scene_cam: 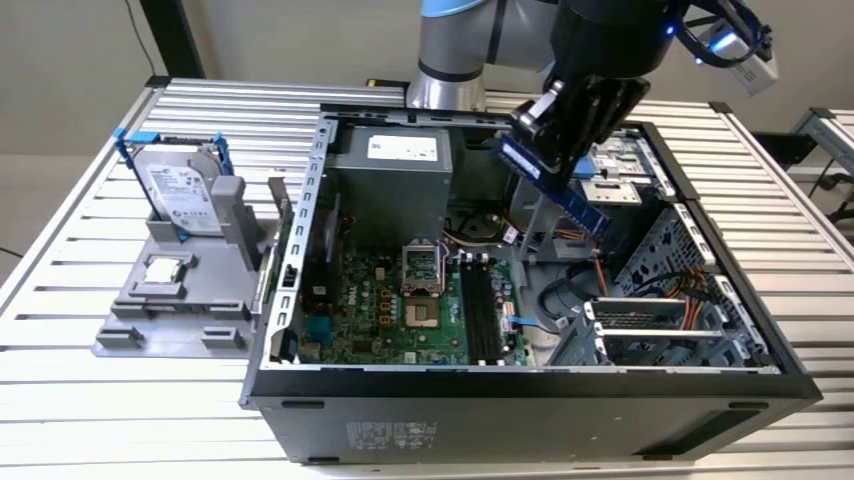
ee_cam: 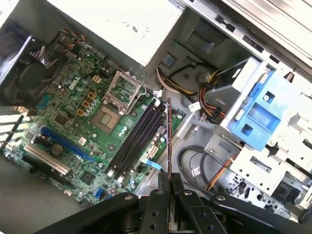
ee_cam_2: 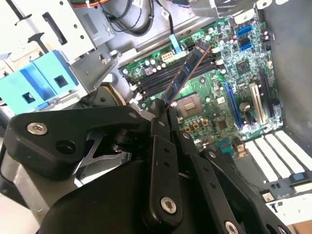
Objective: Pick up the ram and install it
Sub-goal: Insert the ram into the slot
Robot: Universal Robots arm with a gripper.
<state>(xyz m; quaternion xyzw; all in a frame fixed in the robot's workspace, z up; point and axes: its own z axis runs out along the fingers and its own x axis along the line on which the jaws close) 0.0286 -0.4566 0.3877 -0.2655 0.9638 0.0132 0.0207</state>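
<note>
The black fingers (ee_cam_2: 160, 146) pinch the thin ram (ee_cam_2: 187, 73) near its middle and hold it in the air over the green board (ee_cam_2: 210, 100) inside the open computer case (scene_cam: 534, 405).

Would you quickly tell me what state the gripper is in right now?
Gripper: closed, holding the ram.

Worktable (scene_cam: 80, 400): ribbed aluminium slats, spanned most of the frame. Wall (scene_cam: 67, 60): plain beige, upper left, crossed by a dark upright post (scene_cam: 174, 40).
</note>
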